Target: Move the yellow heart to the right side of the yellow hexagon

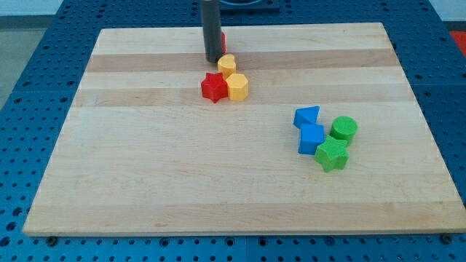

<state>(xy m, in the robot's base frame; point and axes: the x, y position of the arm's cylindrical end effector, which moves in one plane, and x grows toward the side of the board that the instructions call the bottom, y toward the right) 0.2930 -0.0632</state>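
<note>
A straight dark rod descends from the view's top onto a pale wooden tabletop (145,167) set on a blue perforated bench (29,44); the arm carries no fingers, so nothing spreads, presses or pinches, and the rod's lower end, my tip (213,60), rests on the tabletop near its top edge. Just to the view's right of my tip, and slightly below it, sits the small yellow heart-shaped block (227,65), close beside the rod, though contact cannot be made out. Directly below the heart, touching it or nearly so, lies the yellow hexagonal block (238,86), with a red star-shaped block (213,87) pressed against its left side, below my tip. A sliver of another red block (222,40), its shape hidden, shows behind the rod. Well apart, toward the view's lower right of my tip, a second cluster gathers: a blue angular block (306,116), a blue cube (312,138), a green cylinder (344,129) and a green star-shaped block (333,154).
</note>
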